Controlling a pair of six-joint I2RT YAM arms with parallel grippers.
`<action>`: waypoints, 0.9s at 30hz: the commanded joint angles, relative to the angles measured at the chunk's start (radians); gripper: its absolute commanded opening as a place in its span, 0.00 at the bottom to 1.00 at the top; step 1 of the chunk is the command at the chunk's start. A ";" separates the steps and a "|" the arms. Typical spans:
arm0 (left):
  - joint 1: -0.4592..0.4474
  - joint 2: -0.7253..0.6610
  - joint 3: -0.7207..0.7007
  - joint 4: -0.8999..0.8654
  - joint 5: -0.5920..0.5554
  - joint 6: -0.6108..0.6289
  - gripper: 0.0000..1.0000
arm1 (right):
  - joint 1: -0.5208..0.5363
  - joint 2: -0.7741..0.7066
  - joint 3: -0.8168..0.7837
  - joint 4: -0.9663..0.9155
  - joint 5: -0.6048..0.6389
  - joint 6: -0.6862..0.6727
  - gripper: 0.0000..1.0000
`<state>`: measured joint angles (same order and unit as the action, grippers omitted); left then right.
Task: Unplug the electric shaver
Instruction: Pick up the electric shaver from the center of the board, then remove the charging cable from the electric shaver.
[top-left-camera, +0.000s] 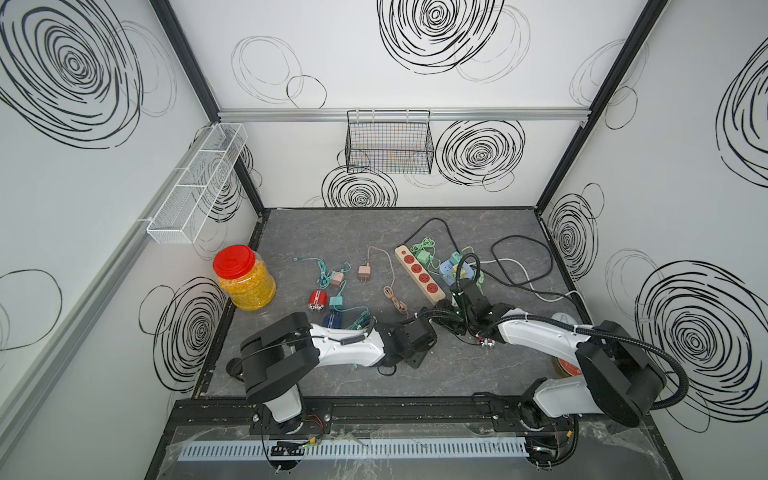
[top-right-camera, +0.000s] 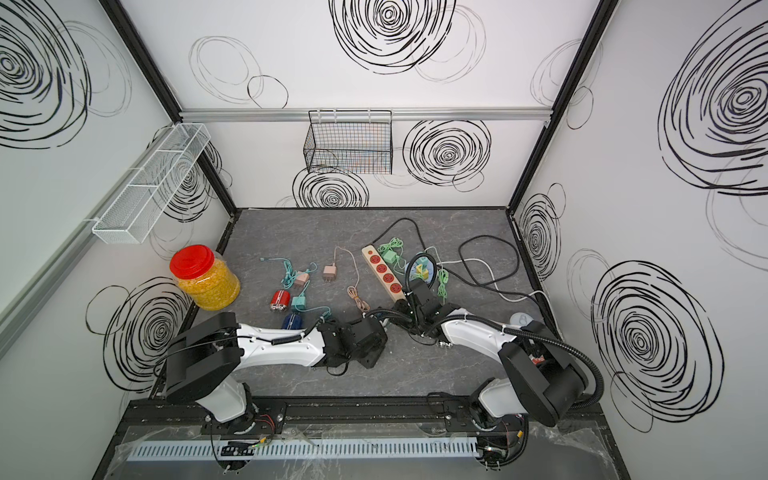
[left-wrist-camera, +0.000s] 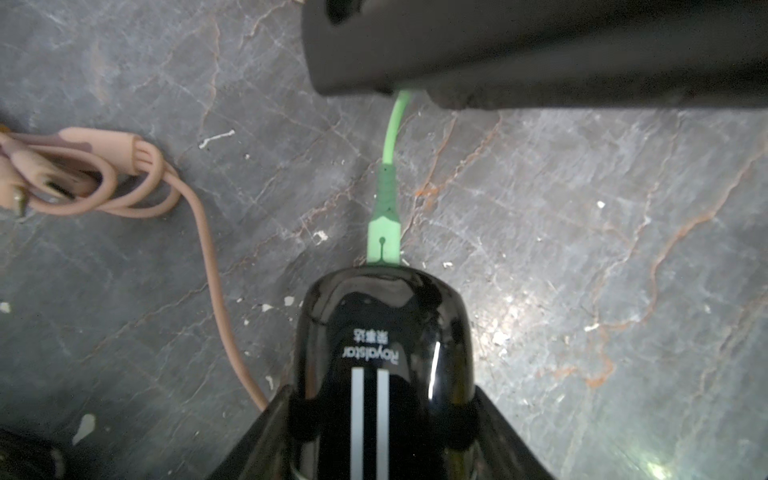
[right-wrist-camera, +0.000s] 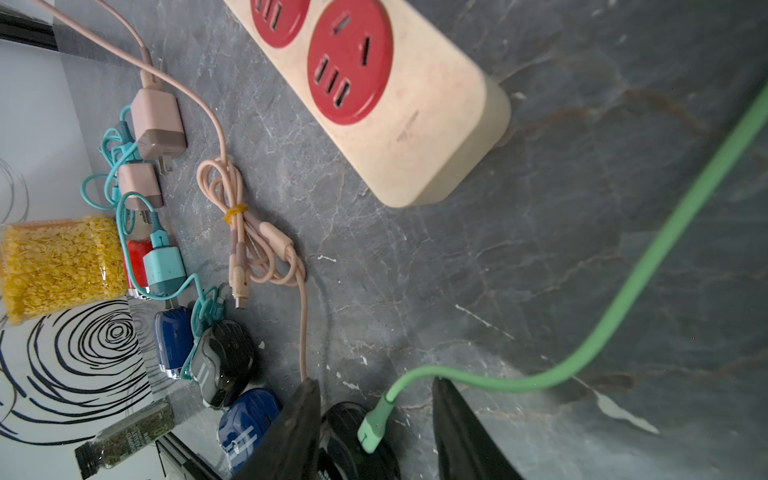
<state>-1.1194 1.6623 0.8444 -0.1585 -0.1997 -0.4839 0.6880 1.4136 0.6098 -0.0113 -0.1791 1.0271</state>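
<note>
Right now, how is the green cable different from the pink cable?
The green cable is plugged into the black shaver; the pink cable's plugs lie free. The pink cable is looped in a tied bundle; the green cable runs out loose. Both are thin charging leads.

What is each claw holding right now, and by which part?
Left claw grips the black shaver by its sides. Right claw holds nothing: it straddles the green plug without touching it.

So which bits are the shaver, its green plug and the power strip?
black shaver (left-wrist-camera: 382, 316), left wrist view, glossy body near the logo.
green plug (left-wrist-camera: 383, 243), left wrist view, flat head entering the shaver.
power strip (right-wrist-camera: 419, 141), right wrist view, cream end past the last socket.
</note>
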 joint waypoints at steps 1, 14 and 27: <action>-0.007 -0.042 -0.004 0.028 -0.016 -0.017 0.10 | 0.017 0.044 0.013 0.041 -0.002 0.023 0.46; -0.015 -0.038 0.002 0.006 -0.028 -0.017 0.08 | 0.033 0.077 0.038 0.051 0.010 0.029 0.33; -0.064 -0.015 0.018 -0.030 -0.054 -0.014 0.02 | -0.008 0.054 0.036 0.031 0.008 0.010 0.00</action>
<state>-1.1549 1.6409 0.8452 -0.1837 -0.2520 -0.5129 0.6945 1.4818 0.6300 0.0105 -0.1913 1.0313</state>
